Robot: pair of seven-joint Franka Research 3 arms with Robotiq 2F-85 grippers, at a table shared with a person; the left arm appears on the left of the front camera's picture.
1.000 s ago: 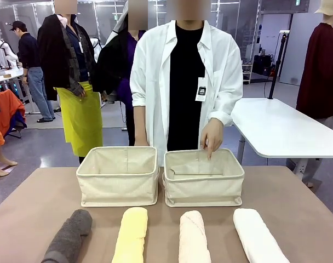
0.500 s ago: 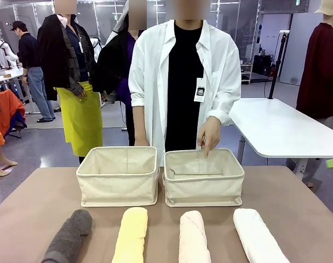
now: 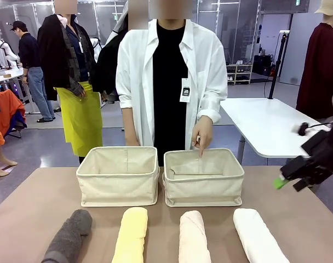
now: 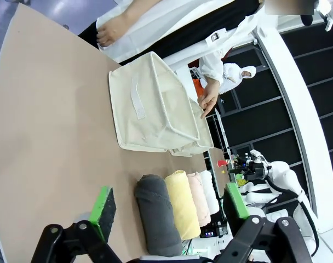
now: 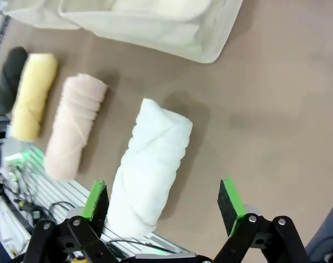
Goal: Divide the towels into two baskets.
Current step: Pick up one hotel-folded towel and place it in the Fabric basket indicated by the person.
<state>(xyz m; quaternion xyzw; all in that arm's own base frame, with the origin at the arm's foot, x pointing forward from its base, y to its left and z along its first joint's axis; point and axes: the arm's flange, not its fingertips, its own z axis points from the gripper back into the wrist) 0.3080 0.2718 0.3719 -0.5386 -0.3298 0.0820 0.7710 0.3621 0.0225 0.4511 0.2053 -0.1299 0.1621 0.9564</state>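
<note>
From the front, four rolled towels (image 3: pixel 193 235) lie in a row on the table (image 3: pixel 40 197) before two baskets (image 3: pixel 118 175), with a person's hand (image 3: pixel 201 134) pointing into the right one, while the wrist views show the left gripper (image 4: pixel 170 204) and the right gripper (image 5: pixel 161 199) spread wide and empty, the latter framing the white towel (image 5: pixel 150 164).

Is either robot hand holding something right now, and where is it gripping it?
Nothing is held. The left hand and the right hand are both open and empty; the towels lie loose on the table.
</note>
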